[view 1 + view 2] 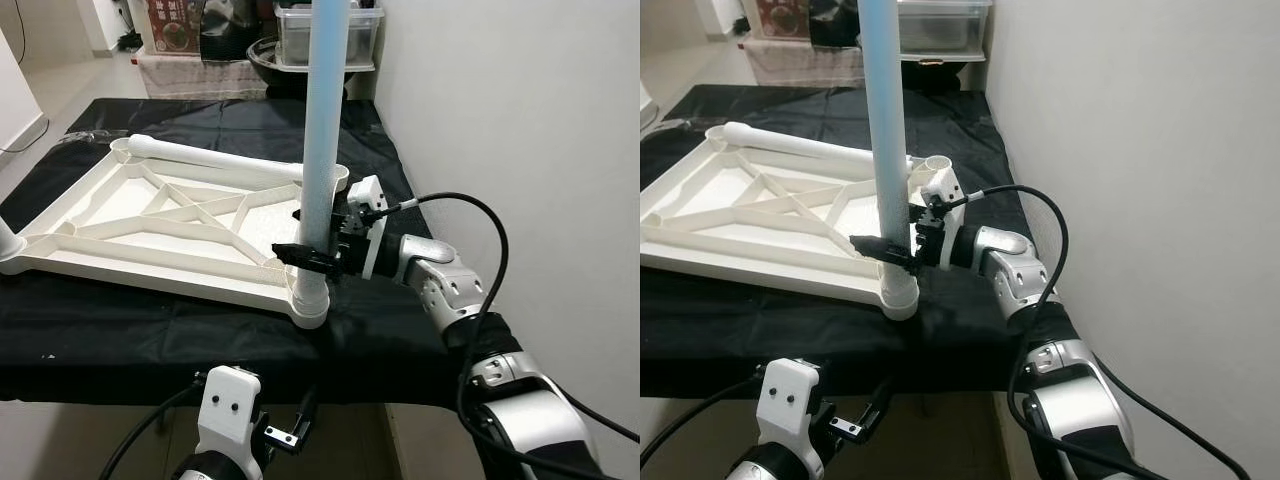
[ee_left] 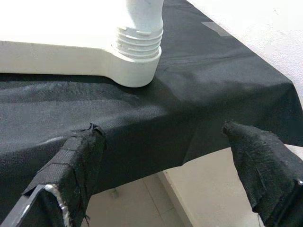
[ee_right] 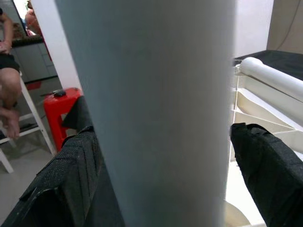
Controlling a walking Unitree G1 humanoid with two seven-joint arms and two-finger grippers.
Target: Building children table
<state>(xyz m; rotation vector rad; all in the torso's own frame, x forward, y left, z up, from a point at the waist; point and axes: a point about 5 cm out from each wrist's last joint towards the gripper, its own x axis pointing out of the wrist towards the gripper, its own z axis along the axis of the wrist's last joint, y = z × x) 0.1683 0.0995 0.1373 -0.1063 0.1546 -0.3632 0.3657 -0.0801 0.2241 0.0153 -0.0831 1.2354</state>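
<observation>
A white ribbed table top (image 1: 160,215) lies upside down on the black-covered table (image 1: 120,330). A pale table leg (image 1: 325,120) stands upright in its near right corner socket (image 1: 308,300). Threads (image 2: 138,40) show where the leg meets the socket. My right gripper (image 1: 312,258) is shut on the leg low down, with a black finger (image 3: 71,184) on each side. A second white leg (image 1: 215,157) lies along the top's far edge. My left gripper (image 1: 295,425) hangs open and holds nothing, in front of the table's front edge.
A white wall (image 1: 520,120) runs close along the table's right side. A clear plastic box (image 1: 300,30) and a dark bowl sit behind the table. A red stool (image 3: 59,106) and a seated person's leg (image 3: 9,94) appear in the right wrist view.
</observation>
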